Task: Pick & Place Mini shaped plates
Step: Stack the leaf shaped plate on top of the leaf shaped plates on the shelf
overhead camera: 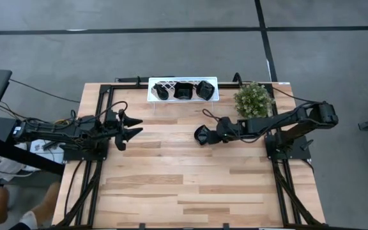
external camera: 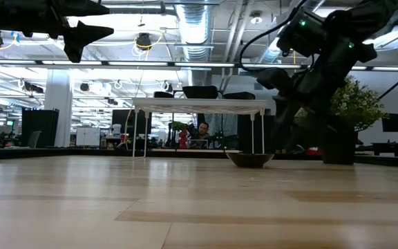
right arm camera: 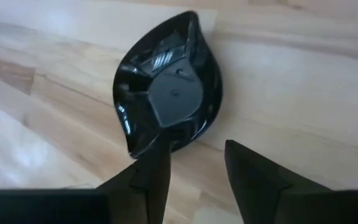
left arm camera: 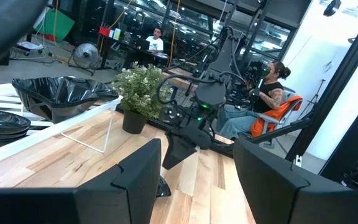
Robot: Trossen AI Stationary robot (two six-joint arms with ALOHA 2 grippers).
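One glossy black leaf-shaped mini plate (right arm camera: 166, 93) lies flat on the wooden table near its middle (overhead camera: 200, 135), and it shows resting on its base in the low view (external camera: 249, 159). My right gripper (right arm camera: 194, 149) is open right beside this plate (overhead camera: 209, 135). One fingertip (right arm camera: 157, 158) overlaps the plate's near rim in the wrist view; I cannot tell whether it touches. More black plates (overhead camera: 184, 91) sit stacked in the white lattice rack (overhead camera: 183, 81) at the far edge. My left gripper (overhead camera: 131, 126) is open and empty, held high at the table's left (external camera: 88, 31).
A small potted plant (overhead camera: 254, 99) stands at the far right, next to the rack and behind my right arm. The rack stands raised on thin wire legs (external camera: 199, 105). Bare wood (overhead camera: 190, 185) fills the near half of the table. A seated person (left arm camera: 269, 93) shows beyond the table.
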